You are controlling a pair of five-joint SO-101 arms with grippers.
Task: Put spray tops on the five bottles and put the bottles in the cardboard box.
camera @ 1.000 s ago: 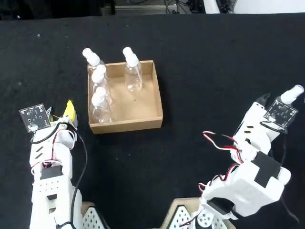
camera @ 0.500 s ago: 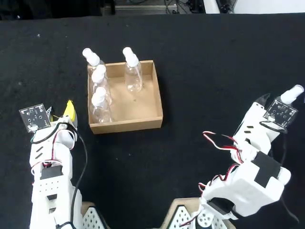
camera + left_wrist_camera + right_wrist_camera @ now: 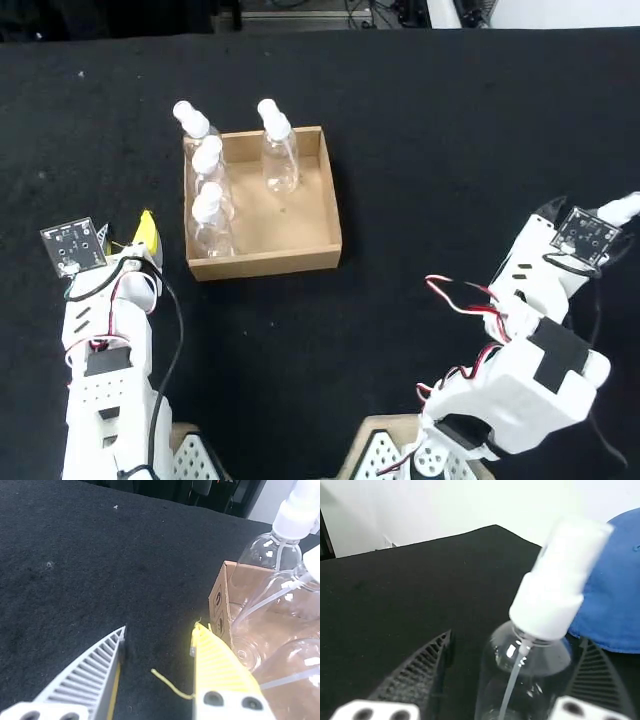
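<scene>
Cardboard box (image 3: 265,262) on black table (image 3: 450,120), white wall (image 3: 445,505)

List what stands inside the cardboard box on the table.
In the cardboard box stand four clear bottles with white spray tops: three in a row along one wall, one apart at the far wall. The row's bottles overlap, hiding their bases and the floor beneath.

A white wall (image 3: 445,505) rises behind the black-clothed table (image 3: 450,130)
</scene>
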